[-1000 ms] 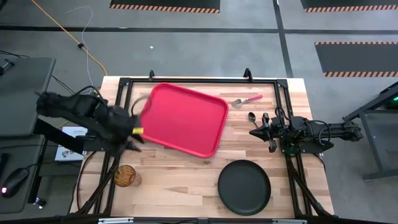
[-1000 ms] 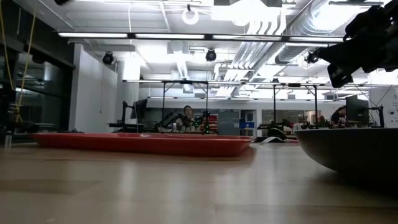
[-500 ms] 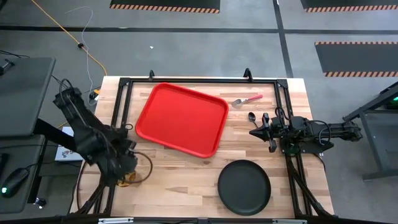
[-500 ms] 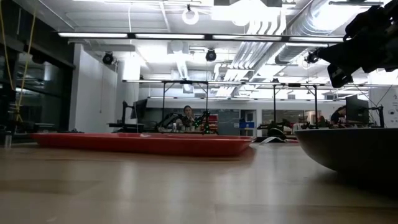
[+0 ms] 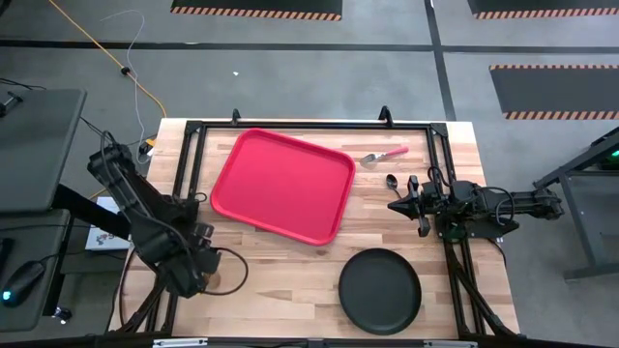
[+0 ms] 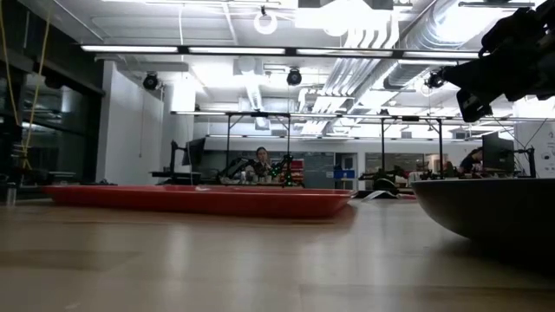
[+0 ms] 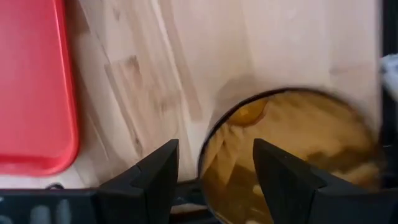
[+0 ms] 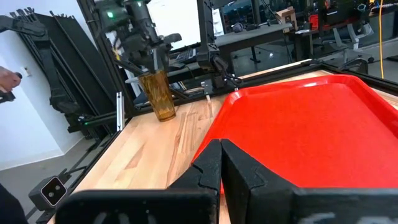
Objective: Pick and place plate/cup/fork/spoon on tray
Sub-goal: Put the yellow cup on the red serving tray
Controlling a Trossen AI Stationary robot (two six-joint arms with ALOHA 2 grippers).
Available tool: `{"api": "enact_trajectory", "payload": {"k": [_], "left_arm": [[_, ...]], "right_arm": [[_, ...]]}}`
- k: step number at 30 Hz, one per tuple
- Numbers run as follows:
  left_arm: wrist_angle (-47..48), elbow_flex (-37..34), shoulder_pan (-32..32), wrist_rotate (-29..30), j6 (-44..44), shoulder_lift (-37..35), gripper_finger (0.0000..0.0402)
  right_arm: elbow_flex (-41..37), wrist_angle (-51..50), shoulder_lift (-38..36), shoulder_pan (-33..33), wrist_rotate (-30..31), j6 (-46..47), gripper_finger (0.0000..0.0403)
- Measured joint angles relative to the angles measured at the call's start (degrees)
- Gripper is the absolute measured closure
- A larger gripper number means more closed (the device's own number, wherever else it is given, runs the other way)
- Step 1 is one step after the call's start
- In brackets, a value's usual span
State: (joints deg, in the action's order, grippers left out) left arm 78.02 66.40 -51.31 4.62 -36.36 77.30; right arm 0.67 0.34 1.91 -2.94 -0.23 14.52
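Left tool (image 7: pixel 211 177), fingers spread, straddles the rim of the cup (image 8: pixel 159 93) near the table's (image 5: pixel 290 266) front-left corner, beside the tray (image 5: pixel 282 184). Off-centre closure could tip it. Right tool (image 8: pixel 221 163), closed, waits.

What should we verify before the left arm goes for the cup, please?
1. Left gripper above the cup: ok, it looks down into the cup's mouth.
2. Fingers open: ok; one finger outside the rim, the other over the mouth.
3. Cup upright: ok.
4. Tray bare to receive it: ok.
5. Right gripper away from the cup: ok, it waits shut near the spoon.
6. Descent deep enough to grip: cannot tell.
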Motion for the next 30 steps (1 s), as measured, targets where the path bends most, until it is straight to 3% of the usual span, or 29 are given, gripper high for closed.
{"api": "enact_trajectory", "payload": {"k": [12,15,19,21,26,30], "left_arm": [[-5.10,-7.42,0.02,-1.60,1.97,-0.01,0.0215],[-4.81,-8.40,0.04,-1.98,2.26,0.00,0.0249],[-4.47,-7.35,0.77,-4.59,3.48,-0.45,0.0349],[-4.05,-5.68,2.17,-6.51,3.63,-0.67,0.0387],[1.54,4.23,9.03,-6.83,6.18,-1.44,0.0396],[6.43,16.44,20.17,-1.59,11.25,-1.11,0.0397]], "right_arm": [[0.00,0.00,-0.02,0.02,0.00,0.00,0.0402],[0.00,0.00,0.00,0.00,0.00,0.00,0.0402],[0.02,-0.02,0.00,0.02,0.01,0.00,0.0402],[0.02,-0.02,0.00,0.02,0.02,0.00,0.0402],[0.01,-0.01,0.00,0.02,0.00,0.00,0.0402],[0.02,-0.02,0.00,0.02,0.00,0.00,0.0402]]}}
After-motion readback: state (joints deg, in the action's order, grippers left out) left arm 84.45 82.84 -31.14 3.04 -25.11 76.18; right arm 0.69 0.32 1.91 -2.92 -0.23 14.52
